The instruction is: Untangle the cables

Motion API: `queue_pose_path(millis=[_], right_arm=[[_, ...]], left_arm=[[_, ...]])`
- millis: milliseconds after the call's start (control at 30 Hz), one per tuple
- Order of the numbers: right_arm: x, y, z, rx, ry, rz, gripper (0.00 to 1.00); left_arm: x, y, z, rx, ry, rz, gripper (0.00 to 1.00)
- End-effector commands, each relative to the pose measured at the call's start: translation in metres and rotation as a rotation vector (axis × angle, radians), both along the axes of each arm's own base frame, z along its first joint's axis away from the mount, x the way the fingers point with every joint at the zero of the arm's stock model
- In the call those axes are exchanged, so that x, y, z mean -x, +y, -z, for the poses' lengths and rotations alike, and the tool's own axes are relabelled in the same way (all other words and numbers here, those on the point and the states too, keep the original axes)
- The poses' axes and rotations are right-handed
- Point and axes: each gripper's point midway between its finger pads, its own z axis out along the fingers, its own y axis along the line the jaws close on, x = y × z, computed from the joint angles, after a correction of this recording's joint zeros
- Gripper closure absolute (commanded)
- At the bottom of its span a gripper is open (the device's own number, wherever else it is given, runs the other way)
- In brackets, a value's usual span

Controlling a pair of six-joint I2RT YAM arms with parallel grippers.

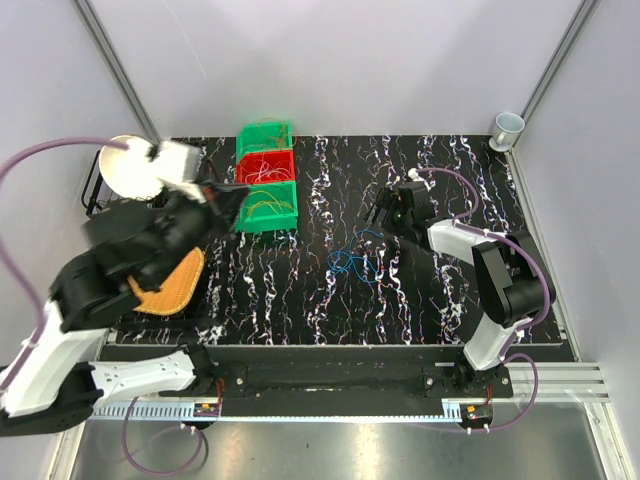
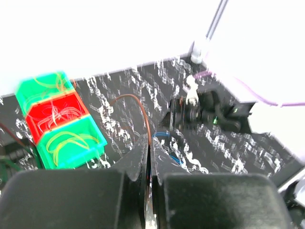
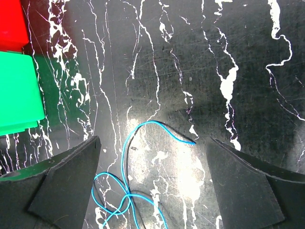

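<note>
Three open plastic bins stand in a row: far green bin [image 1: 264, 135], red bin [image 1: 266, 167], near green bin [image 1: 270, 207], each holding thin looped cables [image 2: 64, 140]. Blue cables [image 3: 125, 191] lie tangled on the glossy marbled black surface [image 1: 330, 180], beneath the right claw [image 3: 152, 139], jaws wide. The left claw [image 2: 148, 145] pinches a thin brown cable [image 2: 143, 107].

Cables [image 1: 350, 262] blue and orange; table [image 1: 330, 300] black, white-veined.
</note>
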Motion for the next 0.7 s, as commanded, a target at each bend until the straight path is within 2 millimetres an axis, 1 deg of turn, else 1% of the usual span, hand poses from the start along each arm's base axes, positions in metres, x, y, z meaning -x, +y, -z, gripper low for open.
queue_pose_path(millis=[0,67,100,167,200,233,267,300,367,400,433,467,500,667], right_arm=[[-0.013,0.003,-0.029,-0.014,-0.085,-0.018,0.05],[-0.01,0.005,-0.038,-0.037,-0.113,-0.035,0.05],[-0.007,0.011,-0.053,-0.068,-0.146,-0.068,0.05],[-0.002,0.017,-0.068,-0.113,-0.209,-0.103,0.05],[0.003,0.022,-0.085,-0.154,-0.243,-0.133,0.05],[0.004,0.025,-0.094,-0.176,-0.271,-0.146,0.05],[0.01,0.029,-0.098,-0.204,-0.269,-0.173,0.05],[0.013,0.032,-0.105,-0.219,-0.279,-0.187,0.05],[0.019,0.035,-0.108,-0.242,-0.275,-0.209,0.05],[0.023,0.037,-0.111,-0.254,-0.278,-0.219,0.06],[0.024,0.037,-0.112,-0.26,-0.279,-0.22,0.06],[0.029,0.036,-0.106,-0.264,-0.266,-0.222,0.05],[0.032,0.036,-0.109,-0.268,-0.273,-0.225,0.06],[0.039,0.032,-0.106,-0.255,-0.268,-0.227,0.06]], left_arm=[[0.002,0.009,-0.002,-0.011,-0.034,-0.011,0.98],[0.004,0.002,0.005,-0.027,-0.03,0.031,0.98],[0.004,-0.003,0.015,-0.047,-0.02,0.045,0.98],[0.001,-0.013,0.025,-0.071,-0.016,0.071,0.97],[-0.001,-0.018,0.037,-0.095,0.001,0.075,0.97],[-0.005,-0.024,0.045,-0.11,0.015,0.083,0.97],[-0.007,-0.029,0.052,-0.122,0.028,0.088,1.0],[-0.009,-0.033,0.064,-0.141,0.05,0.089,1.0],[-0.013,-0.04,0.075,-0.144,0.072,0.083,1.0],[-0.015,-0.042,0.085,-0.153,0.087,0.081,1.0],[-0.017,-0.046,0.084,-0.138,0.082,0.084,1.0],[-0.017,-0.047,0.09,-0.141,0.088,0.084,1.0],[-0.018,-0.048,0.09,-0.134,0.087,0.082,1.0],[-0.024,-0.05,0.084,-0.119,0.078,0.062,1.0]])
